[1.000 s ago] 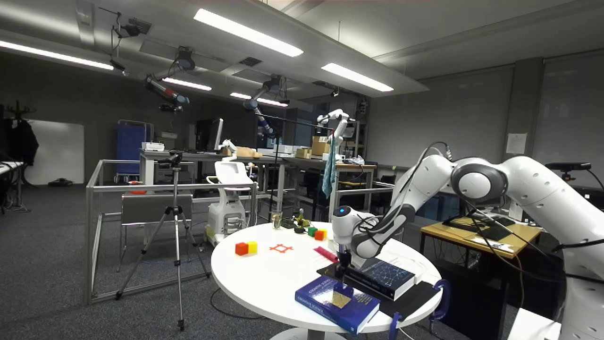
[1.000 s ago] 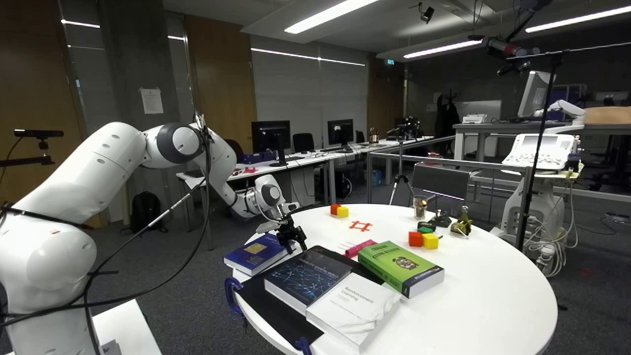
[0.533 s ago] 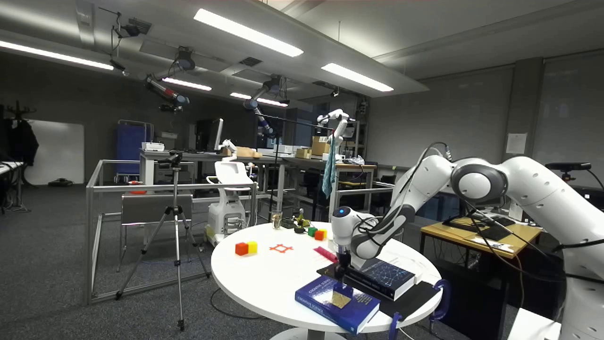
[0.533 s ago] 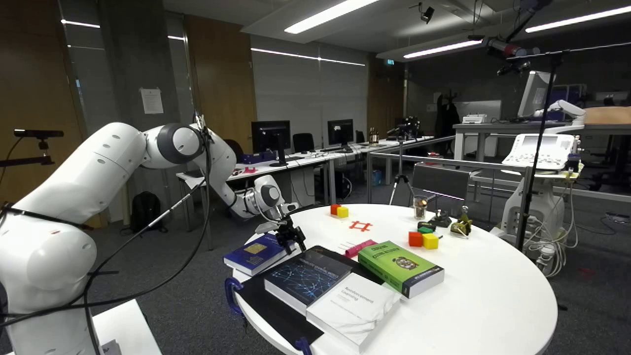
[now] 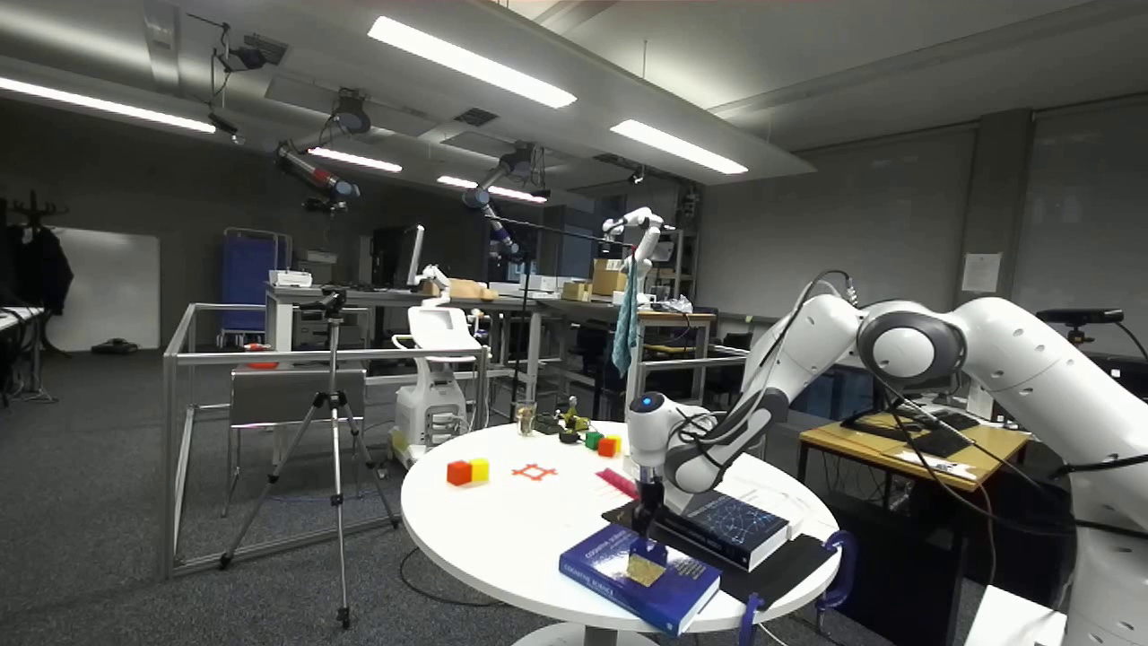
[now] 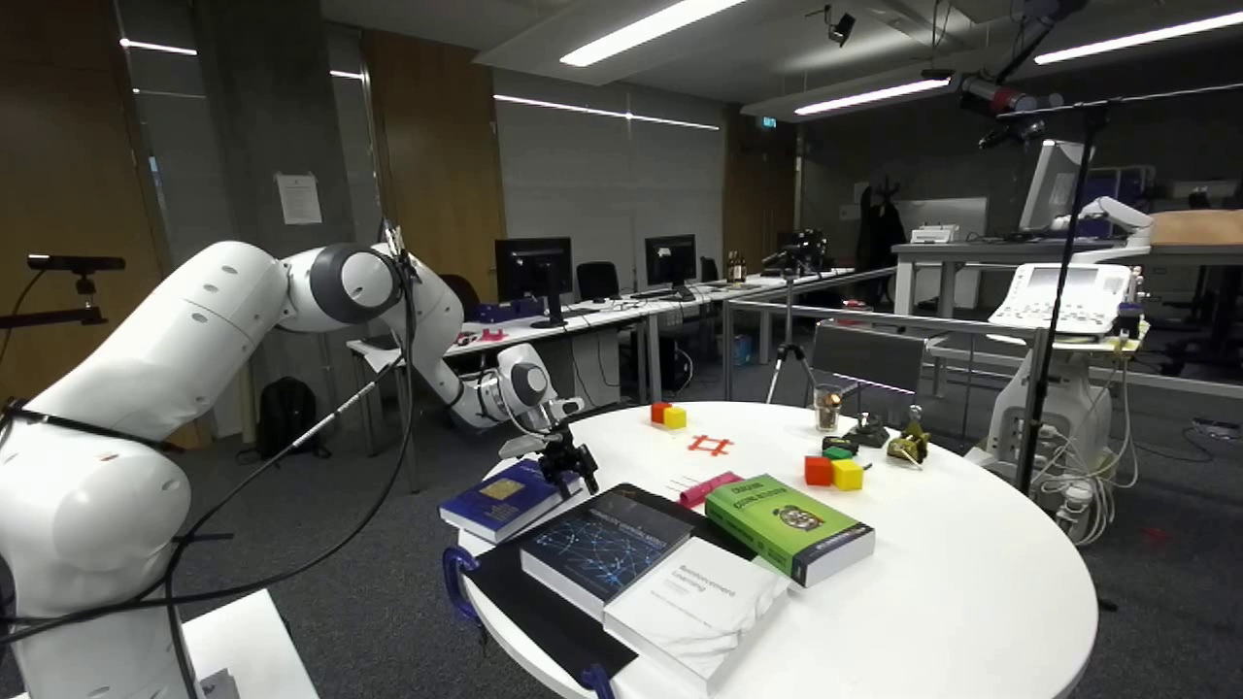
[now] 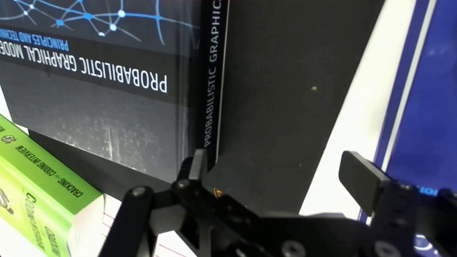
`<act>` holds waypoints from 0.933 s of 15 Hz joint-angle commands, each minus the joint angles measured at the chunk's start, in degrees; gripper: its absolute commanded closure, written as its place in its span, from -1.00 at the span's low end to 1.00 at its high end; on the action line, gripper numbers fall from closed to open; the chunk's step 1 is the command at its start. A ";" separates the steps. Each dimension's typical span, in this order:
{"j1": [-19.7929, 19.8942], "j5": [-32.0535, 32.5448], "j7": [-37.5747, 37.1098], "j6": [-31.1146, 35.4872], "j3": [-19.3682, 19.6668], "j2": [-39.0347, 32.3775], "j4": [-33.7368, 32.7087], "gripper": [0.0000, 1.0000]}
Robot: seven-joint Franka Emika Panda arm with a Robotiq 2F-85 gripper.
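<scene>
My gripper (image 7: 276,169) stands open in the wrist view, with nothing held between its finger pads (image 7: 360,178). Below the gap lie a black mat (image 7: 278,107) and a strip of white table. The right finger overlaps the near edge of a blue book (image 7: 428,117); it looks close against it, though contact is hard to tell. The left finger is by the corner of the dark "Probabilistic Graphical Models" book (image 7: 117,117). In both exterior views the gripper (image 6: 578,483) hangs low between the blue book (image 6: 505,497) and the dark book (image 6: 607,544).
A white book (image 6: 694,602) and a green book (image 6: 787,524) lie beside the dark one. Farther over the round table (image 6: 971,582) are red and yellow cubes (image 6: 847,474), a red lattice piece (image 6: 711,445), a pink piece (image 6: 709,488) and a glass (image 6: 827,410). Blue clamps (image 5: 839,570) grip the rim.
My gripper has moved slightly toward the blue book's side, away from the dark book. The blue book appears shifted very slightly the same way. The jaws stay open.
</scene>
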State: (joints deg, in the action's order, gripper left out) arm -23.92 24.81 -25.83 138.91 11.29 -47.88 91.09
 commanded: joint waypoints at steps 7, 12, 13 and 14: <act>0.01 -0.92 1.23 -3.09 -2.77 -0.63 -4.07 -1.00; -0.13 -1.04 1.29 -3.28 -3.56 -0.92 -4.43 -1.00; -0.16 -1.06 1.29 -3.27 -3.67 -0.95 -4.40 -1.00; -0.20 -1.08 1.26 -3.29 -3.76 -0.96 -4.37 -1.00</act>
State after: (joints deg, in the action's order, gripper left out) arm -23.97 24.65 -25.82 138.40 8.49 -48.08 88.46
